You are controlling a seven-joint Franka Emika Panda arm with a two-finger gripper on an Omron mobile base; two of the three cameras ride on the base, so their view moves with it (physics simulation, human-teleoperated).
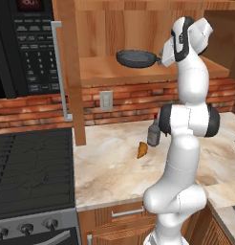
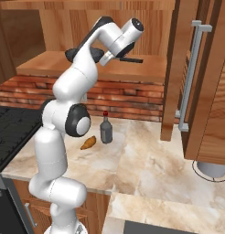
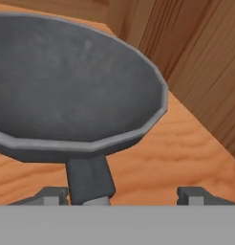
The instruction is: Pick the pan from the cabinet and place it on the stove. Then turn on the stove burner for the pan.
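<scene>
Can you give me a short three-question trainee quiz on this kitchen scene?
1. True or false: the pan sits on the stove.
2. Is the gripper open or shut?
3. What stands beside the bottle on the counter? A) small orange item B) plate C) mug

Key: 1. False; it rests on the shelf of the open cabinet. 2. Open, fingertips either side of the pan's handle. 3. A, the small orange item.

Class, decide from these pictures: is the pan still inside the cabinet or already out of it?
Inside. The pan sits flat on the cabinet shelf, its handle pointing toward the gripper, whose open jaws flank the handle without closing on it.
</scene>
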